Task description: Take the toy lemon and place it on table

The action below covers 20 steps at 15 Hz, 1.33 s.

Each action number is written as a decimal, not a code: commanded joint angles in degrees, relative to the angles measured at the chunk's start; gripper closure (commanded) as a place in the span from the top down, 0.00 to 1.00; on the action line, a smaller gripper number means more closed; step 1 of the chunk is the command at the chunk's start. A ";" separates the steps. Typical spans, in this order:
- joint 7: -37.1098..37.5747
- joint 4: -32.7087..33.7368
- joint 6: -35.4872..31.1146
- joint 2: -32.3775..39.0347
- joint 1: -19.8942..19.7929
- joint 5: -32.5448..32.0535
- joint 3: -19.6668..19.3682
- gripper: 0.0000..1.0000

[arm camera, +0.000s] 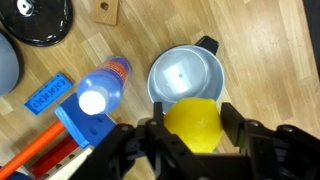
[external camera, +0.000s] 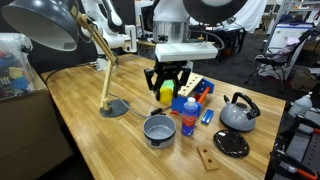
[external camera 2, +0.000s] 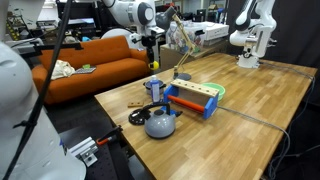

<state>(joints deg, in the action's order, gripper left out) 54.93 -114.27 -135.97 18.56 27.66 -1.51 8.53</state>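
Toy lemon [arm camera: 193, 122], small, bright yellow and round, is pinched between the fingers of the black gripper [arm camera: 193, 132], up in the air right over the grey metal pot [arm camera: 185, 72]. Pickup looks done imo. Next it needs carrying sideways over bare light-brown wooden table [external camera: 80, 95], then lowering and letting go.

The toy lemon [arm camera: 192, 122] is bright yellow, without markings. The gripper [arm camera: 193, 140] is black, jaws included. The tabletop [arm camera: 270, 60] is light brown with plank grain lines. The pot [arm camera: 185, 72] is plain grey metal. The bottle [arm camera: 108, 85] is translucent blue with a white cap and an orange-red band. The toy box [external camera 2: 193, 98] is blue with orange and red parts. The kettle [external camera: 238, 113] is grey with a black handle. The round lid [external camera: 231, 143] is black. The sofa [external camera 2: 95, 55] is orange.
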 commanded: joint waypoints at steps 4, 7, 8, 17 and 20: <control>-3.94 -10.88 -2.19 -7.74 -1.01 2.28 6.81 0.34; -6.04 -13.12 -2.23 -6.11 -0.42 4.74 10.12 0.34; -6.25 -13.56 -2.41 -5.20 -0.15 4.92 10.74 0.34; -10.34 -9.15 -0.99 8.87 1.25 4.63 10.44 0.34; -11.68 -6.36 -0.18 12.71 1.90 4.36 9.49 0.34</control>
<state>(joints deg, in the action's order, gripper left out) 45.67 -123.62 -137.82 28.80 28.52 1.93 19.24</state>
